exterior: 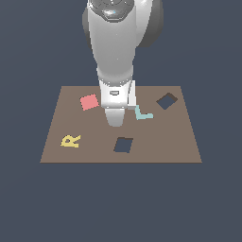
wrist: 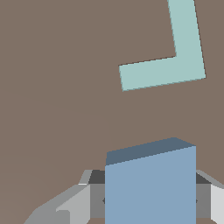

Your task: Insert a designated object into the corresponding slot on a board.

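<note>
I had the arm low over the board, and the square slot lay toward the camera from the jaws, only slightly tilted. The jaws held the blue block clamped between them, beside the teal L.

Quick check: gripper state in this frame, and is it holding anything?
Gripper: closed on the small blue square block, which sits between its fingers in the wrist view.
</note>
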Robot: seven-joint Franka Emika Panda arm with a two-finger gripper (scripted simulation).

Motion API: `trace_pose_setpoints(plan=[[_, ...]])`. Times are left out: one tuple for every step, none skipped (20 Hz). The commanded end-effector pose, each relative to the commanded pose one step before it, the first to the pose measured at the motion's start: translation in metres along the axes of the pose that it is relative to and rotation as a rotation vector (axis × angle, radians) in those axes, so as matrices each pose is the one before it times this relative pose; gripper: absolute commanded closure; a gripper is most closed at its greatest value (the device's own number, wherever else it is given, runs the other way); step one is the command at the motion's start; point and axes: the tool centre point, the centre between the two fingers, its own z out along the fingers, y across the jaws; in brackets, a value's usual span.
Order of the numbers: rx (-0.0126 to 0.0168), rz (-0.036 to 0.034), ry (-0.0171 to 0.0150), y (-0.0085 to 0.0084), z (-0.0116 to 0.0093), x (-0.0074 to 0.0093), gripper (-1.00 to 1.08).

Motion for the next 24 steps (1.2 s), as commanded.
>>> trace_pose_setpoints(plan=[[0.00014,0.00462,0.00005,0.00013,0.00003,0.00048,1.08],[-0.00001,0.00463,0.00000,0.00017,-0.00002,0.00036,1.08],[-0.00001,0.00592,0.00000,0.00022,-0.00003,0.00048,1.08],[-0.00001,0.00726,0.00000,0.00026,-0.00003,0.00058,1.08],[-0.00001,0.00858,0.00000,0.00031,-0.00004,0.00069,1.08],[-0.00002,0.00991,0.00001,0.00036,-0.00004,0.00080,1.08],[-0.00002,0.01124,0.00001,0.00041,-0.00005,0.00090,1.08],[-0.00002,0.01257,0.00001,0.00046,-0.00005,0.00102,1.08],[-0.00002,0.01392,0.00001,0.00051,-0.00006,0.00112,1.08],[-0.00002,0.01528,0.00001,0.00056,-0.00007,0.00123,1.08],[-0.00003,0.01662,0.00001,0.00061,-0.00007,0.00134,1.08],[-0.00003,0.01799,0.00001,0.00066,-0.00008,0.00145,1.08],[-0.00003,0.01937,0.00001,0.00072,-0.00008,0.00156,1.08],[-0.00003,0.02074,0.00002,0.00077,-0.00009,0.00167,1.08],[-0.00003,0.02214,0.00002,0.00082,-0.00010,0.00178,1.08],[-0.00003,0.02355,0.00002,0.00088,-0.00010,0.00190,1.08],[-0.00003,0.02496,0.00002,0.00093,-0.00011,0.00201,1.08],[-0.00003,0.02640,0.00002,0.00099,-0.00011,0.00213,1.08],[-0.00004,0.02785,0.00002,0.00104,-0.00012,0.00225,1.08],[-0.00004,0.02931,0.00003,0.00110,-0.00013,0.00236,1.08],[-0.00004,0.03079,0.00003,0.00116,-0.00013,0.00249,1.08],[-0.00004,0.03230,0.00003,0.00122,-0.00014,0.00261,1.08],[-0.00004,0.03382,0.00003,0.00128,-0.00014,0.00273,1.08],[-0.00004,0.03537,0.00003,0.00135,-0.00015,0.00285,1.08]])
